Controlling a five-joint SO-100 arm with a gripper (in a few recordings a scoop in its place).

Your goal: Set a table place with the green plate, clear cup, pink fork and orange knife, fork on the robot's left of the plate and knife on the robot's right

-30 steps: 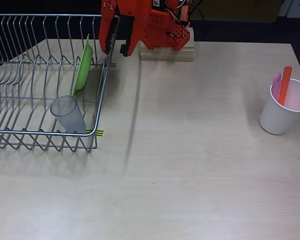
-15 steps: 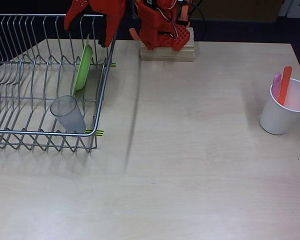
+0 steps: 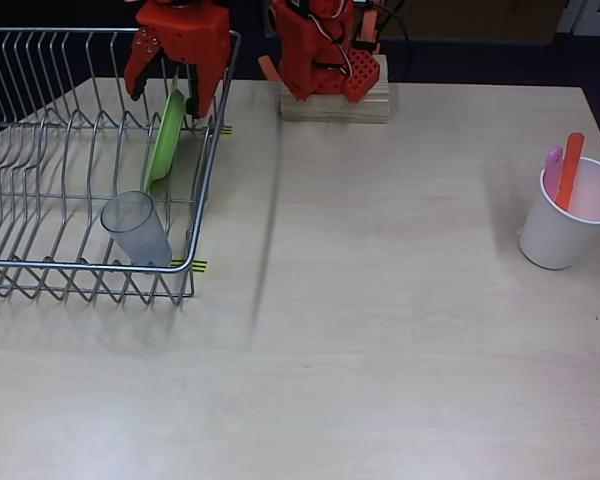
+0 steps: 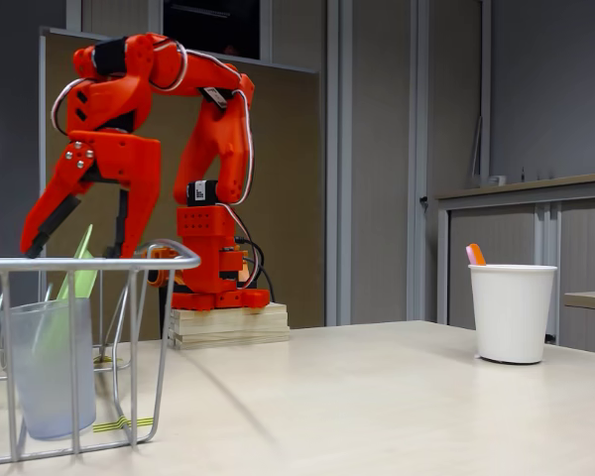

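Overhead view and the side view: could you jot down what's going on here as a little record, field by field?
gripper: open, fingers straddling the top edge of the plate, not yet closed on it
green plate: standing on edge in the wire dish rack
clear cup: in the rack, near its front corner
pink fork: upright in the white cup
orange knife: in the same white cup, beside the fork
table: no place set yet

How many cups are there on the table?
2. The clear cup stands in the wire dish rack at the left of the overhead view. The white cup stands on the table at the right, holding the pink fork and orange knife.
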